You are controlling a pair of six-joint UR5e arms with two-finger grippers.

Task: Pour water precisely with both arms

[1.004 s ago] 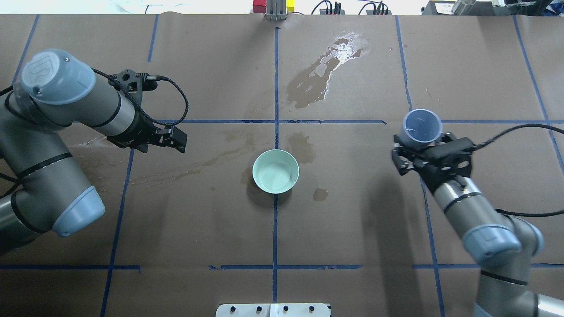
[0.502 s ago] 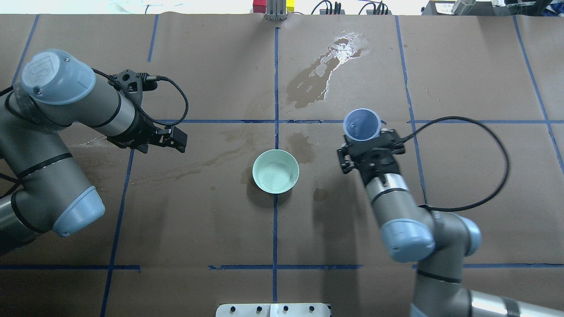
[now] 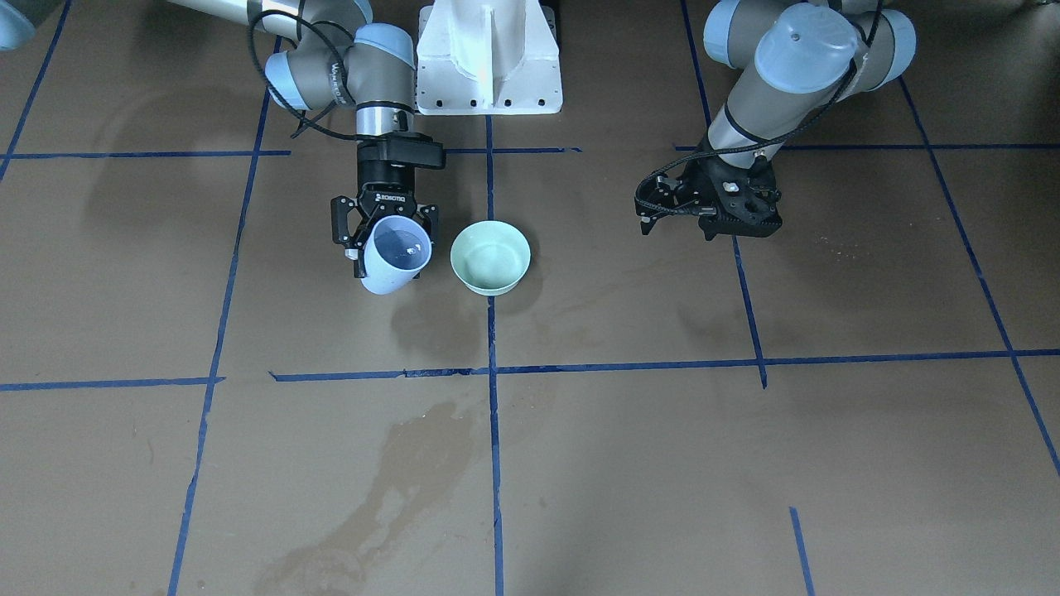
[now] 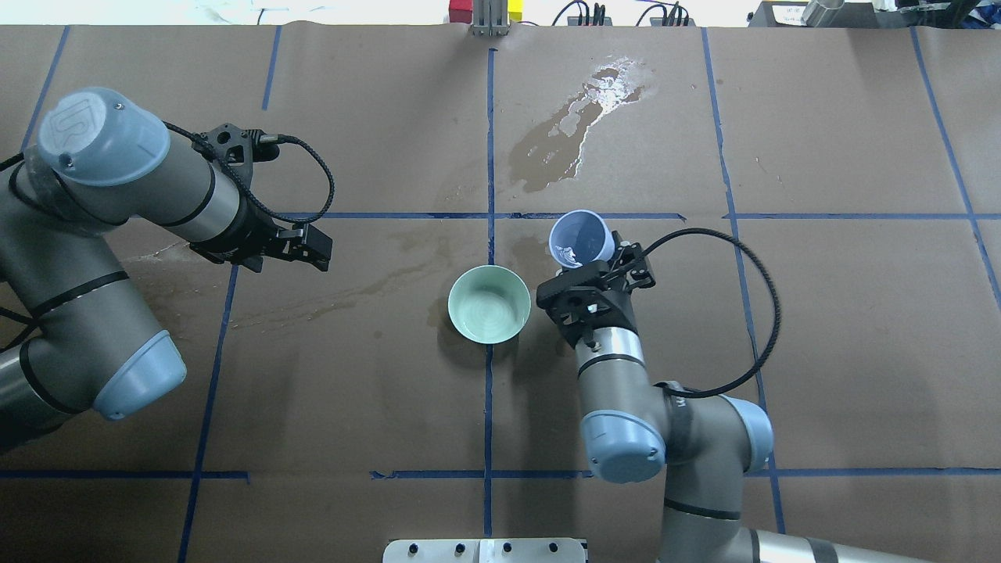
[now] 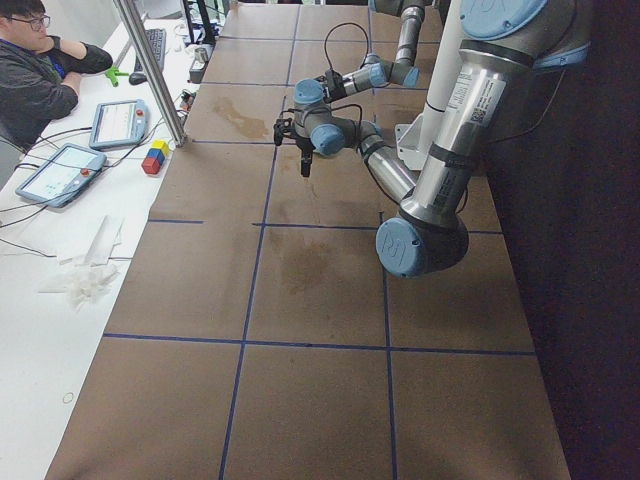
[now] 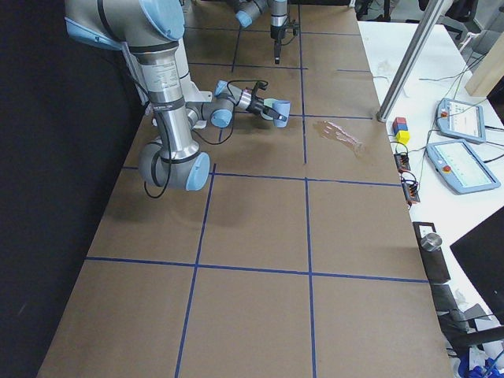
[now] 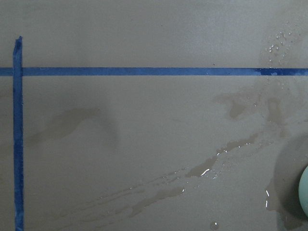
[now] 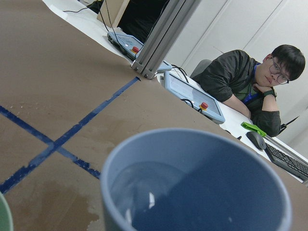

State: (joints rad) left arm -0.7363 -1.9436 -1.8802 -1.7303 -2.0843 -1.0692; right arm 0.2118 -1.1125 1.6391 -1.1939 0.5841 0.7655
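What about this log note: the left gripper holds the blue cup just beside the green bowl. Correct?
Not quite: it is the right gripper, not the left, that holds the blue cup just beside the green bowl. The overhead exterior view shows it.

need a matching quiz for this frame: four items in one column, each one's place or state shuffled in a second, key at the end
Column 1
1. blue cup
2. green bowl
3. left gripper
4. wet patch

Column 2
A. glistening, farthest from the robot
B. holds nothing, well off to one side of the bowl
C. gripped by the right gripper, lifted just beside the bowl
D. stands on the centre tape line

Pairs: 1-C, 2-D, 3-B, 4-A
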